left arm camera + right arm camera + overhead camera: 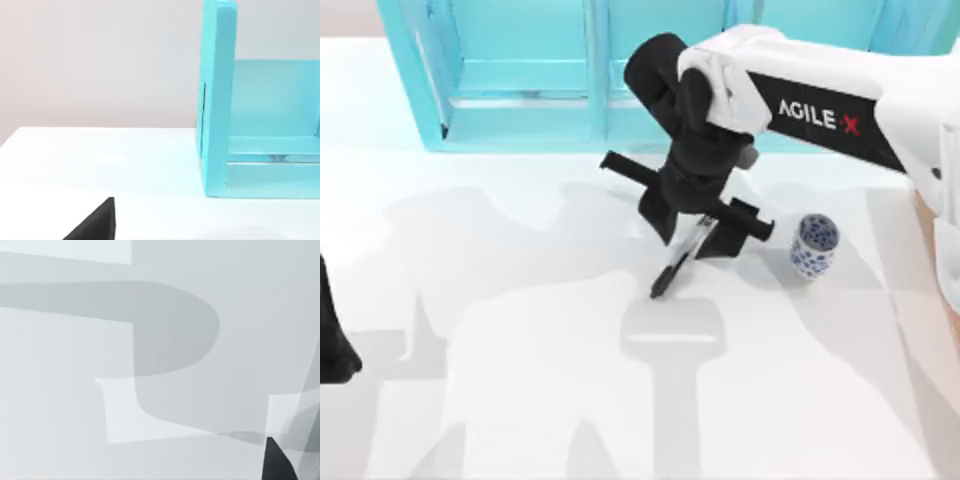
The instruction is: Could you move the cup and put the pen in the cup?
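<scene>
A white table (520, 400), crossed by grey shadows, is backed by a turquoise shelf (520, 90) and pale wall. The pen (678, 262) is pinched, tilted, by the right gripper (695, 235) mid-table, the cup (814, 245) standing near on the right. The left gripper (335, 350) is parked at the left edge; its fingers cannot be judged.

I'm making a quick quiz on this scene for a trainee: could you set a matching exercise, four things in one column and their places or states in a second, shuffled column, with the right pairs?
Things
1. pen
2. cup
3. left gripper
4. turquoise shelf unit

Places or states
A. parked at the table's left edge
B. upright on the table, to the right of the right gripper
C. along the table's far edge
D. tilted, its upper end between the right gripper's fingers, its tip towards the table

Pairs: 1-D, 2-B, 3-A, 4-C
</scene>
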Robot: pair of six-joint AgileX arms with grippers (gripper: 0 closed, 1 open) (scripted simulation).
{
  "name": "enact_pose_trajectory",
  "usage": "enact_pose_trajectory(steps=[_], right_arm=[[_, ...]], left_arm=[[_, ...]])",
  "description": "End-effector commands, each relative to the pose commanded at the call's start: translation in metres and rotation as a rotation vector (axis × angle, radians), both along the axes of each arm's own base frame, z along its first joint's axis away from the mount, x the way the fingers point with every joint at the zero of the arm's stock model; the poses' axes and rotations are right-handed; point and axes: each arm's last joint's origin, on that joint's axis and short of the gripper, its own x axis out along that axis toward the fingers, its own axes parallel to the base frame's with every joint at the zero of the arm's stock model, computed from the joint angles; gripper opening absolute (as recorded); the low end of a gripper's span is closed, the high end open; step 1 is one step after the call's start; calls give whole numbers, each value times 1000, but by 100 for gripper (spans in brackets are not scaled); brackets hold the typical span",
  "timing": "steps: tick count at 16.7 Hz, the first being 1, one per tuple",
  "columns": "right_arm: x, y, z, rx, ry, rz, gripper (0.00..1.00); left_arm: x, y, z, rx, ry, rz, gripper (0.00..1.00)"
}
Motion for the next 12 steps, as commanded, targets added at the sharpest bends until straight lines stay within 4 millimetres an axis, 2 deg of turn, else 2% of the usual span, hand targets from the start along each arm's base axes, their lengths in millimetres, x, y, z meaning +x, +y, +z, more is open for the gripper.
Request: enact_pose_trajectory(steps=[3,5,9,12], right_arm=[[-11,3,9,-4,8,4,0],[-28,5,30,-3,5,3,0],[-75,3,84,8,-10,1,0],[-98,1,99,1,-1,0,0]], left_arm=[[0,0,0,0,0,0,100],[0,0,0,0,0,0,100],[0,0,0,0,0,0,100],[0,0,0,0,0,0,100]])
